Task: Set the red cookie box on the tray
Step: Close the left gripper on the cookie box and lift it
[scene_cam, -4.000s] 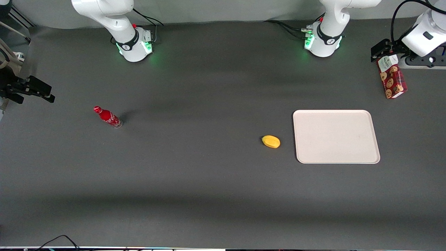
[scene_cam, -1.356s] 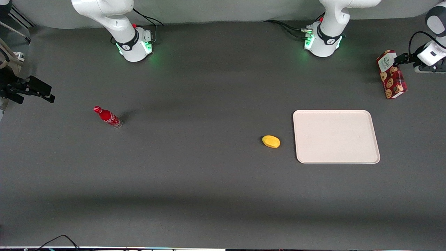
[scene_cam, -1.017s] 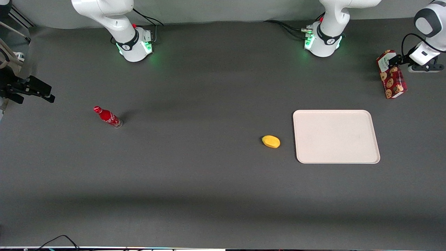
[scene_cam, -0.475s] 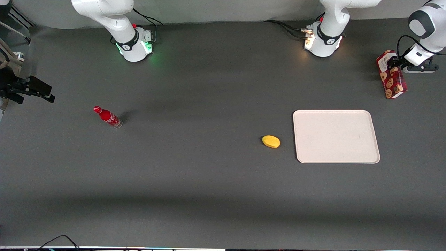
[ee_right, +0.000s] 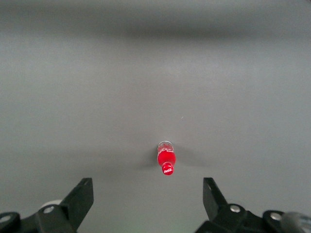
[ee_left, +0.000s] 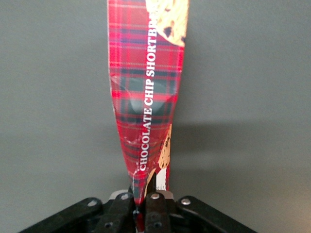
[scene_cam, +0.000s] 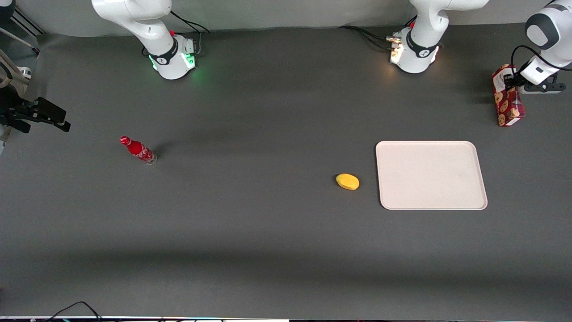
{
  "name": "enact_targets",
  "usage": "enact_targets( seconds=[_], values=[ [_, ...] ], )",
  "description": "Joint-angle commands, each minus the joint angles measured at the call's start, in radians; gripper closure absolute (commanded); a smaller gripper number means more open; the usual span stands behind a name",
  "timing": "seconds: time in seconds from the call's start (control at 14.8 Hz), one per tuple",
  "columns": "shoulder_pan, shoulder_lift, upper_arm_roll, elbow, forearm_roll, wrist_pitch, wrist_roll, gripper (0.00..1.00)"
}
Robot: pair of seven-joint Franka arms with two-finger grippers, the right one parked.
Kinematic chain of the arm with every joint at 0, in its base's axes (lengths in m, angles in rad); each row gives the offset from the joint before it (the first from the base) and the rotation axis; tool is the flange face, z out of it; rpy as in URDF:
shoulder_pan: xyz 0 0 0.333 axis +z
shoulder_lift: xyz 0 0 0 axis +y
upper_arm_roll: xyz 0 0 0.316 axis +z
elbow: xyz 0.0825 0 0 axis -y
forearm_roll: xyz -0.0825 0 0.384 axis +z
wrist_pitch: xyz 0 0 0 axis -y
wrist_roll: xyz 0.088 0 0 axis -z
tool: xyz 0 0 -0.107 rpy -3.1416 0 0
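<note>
Now tool (scene_cam: 508, 82) clamps red cookie box (scene_cam: 507, 101), turned narrower than before.

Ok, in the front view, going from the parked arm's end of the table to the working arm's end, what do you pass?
Red bottle → yellow fruit → tray → red cookie box, with the gripper shut on its top end.

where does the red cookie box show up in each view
Front view: the red cookie box stands at the working arm's end of the table, farther from the camera than the tray, its top end in the end effector.
Left wrist view: the red cookie box stretches away from the end effector, which is shut on its end.
Right wrist view: not in it.
Shared landmark: the end effector pinching the box.
</note>
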Motion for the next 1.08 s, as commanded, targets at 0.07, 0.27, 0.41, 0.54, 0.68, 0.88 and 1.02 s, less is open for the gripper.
enact_targets(
  seconds=[0.07,0.27,0.41,0.54,0.68,0.88,1.02],
  values=[
    [-0.017,-0.007,-0.100,0.123,-0.065,-0.149,0.011,1.00],
    [-0.017,-0.007,-0.221,0.247,-0.160,-0.311,0.013,1.00],
    [-0.019,-0.004,-0.284,0.347,-0.215,-0.445,0.013,1.00],
    [-0.019,0.005,-0.344,0.457,-0.257,-0.592,0.013,1.00],
    [-0.019,0.007,-0.391,0.559,-0.271,-0.690,0.011,1.00],
    [-0.017,0.017,-0.453,0.721,-0.297,-0.842,0.007,1.00],
    [-0.017,0.057,-0.497,0.850,-0.344,-0.959,0.003,1.00]
  ],
)
